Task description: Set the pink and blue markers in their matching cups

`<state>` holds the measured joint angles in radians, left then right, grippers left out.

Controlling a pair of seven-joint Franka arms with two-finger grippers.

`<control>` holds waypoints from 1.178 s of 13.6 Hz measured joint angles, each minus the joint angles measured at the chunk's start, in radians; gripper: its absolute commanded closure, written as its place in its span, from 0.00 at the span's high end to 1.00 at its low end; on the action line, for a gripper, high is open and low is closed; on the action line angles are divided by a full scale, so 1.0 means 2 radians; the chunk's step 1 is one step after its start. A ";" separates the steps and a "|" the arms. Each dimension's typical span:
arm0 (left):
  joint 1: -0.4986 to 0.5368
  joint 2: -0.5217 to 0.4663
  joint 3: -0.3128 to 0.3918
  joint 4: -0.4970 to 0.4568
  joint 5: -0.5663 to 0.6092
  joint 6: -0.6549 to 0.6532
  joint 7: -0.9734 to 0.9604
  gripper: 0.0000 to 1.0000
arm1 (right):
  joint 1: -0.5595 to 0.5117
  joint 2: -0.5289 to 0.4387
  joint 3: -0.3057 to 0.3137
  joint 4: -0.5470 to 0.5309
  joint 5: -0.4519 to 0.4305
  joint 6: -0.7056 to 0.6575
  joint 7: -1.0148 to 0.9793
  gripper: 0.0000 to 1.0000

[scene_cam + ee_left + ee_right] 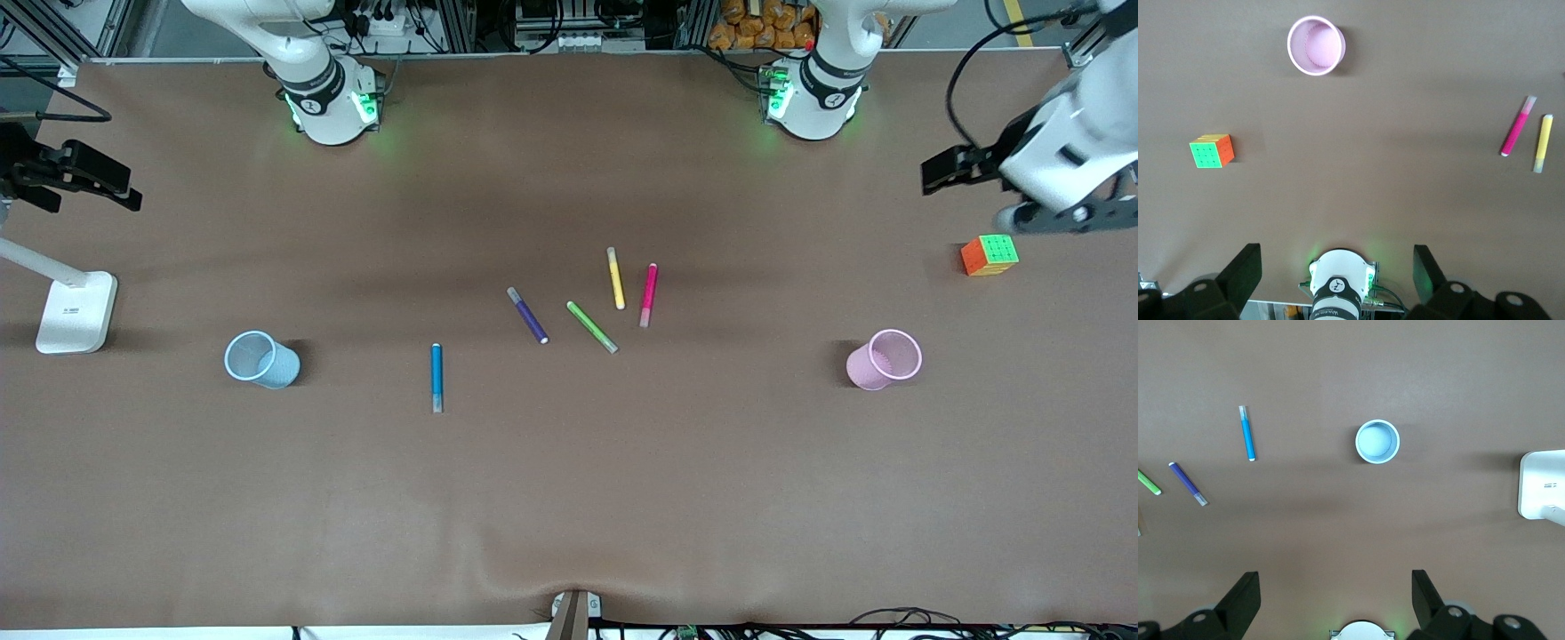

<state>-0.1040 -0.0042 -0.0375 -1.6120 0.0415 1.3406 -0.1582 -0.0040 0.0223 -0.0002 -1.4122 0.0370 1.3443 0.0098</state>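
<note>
Brown matte cloth covers the whole table (569,498), and nothing has been picked up yet. My left gripper (1336,280) hangs high over the left arm's end of the table with its fingers spread wide and empty; below it sit the translucent light-pink plastic cup (883,359) and a multicoloured puzzle cube (989,255), with the slim magenta-pink marker pen (649,295) well off toward the table's middle. My right gripper (1335,600) is likewise wide apart and empty, up over the right arm's end, with the translucent light-blue plastic cup (261,359) almost straight beneath it, the thin blue marker pen (436,377) off toward the middle, and a white lamp base (77,311) beside the cup. I see the trouble on the pink side: that pen lies just beside a yellow marker (615,277), with a green marker (592,326) and a dark purple marker (527,315) close by, so a sloppy descent could nudge or grab the wrong one. These pens look smooth and round, so I judge they'll roll if clipped off-centre. Both cups look light and narrow-mouthed, and a pen dropped at a tilt could tip one.
</note>
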 measured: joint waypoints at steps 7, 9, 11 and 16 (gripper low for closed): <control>0.003 0.034 -0.001 -0.009 0.000 0.051 -0.021 1.00 | 0.000 0.000 -0.001 0.000 -0.012 0.000 0.000 1.00; 0.002 0.044 -0.003 -0.014 0.000 0.071 -0.021 1.00 | 0.000 0.000 -0.003 0.000 -0.013 -0.001 0.000 1.00; 0.002 0.048 -0.007 -0.029 0.000 0.097 -0.020 1.00 | -0.001 0.000 -0.005 0.000 -0.013 -0.001 0.000 1.00; 0.002 0.044 -0.009 -0.047 0.000 0.114 -0.004 1.00 | -0.008 0.000 -0.009 0.000 -0.015 -0.002 0.000 1.00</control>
<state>-0.0998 0.0837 -0.0554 -1.7060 0.0415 1.5676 -0.1658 -0.0197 0.0223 -0.0182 -1.4122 0.0073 1.3406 0.0105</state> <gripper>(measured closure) 0.000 0.000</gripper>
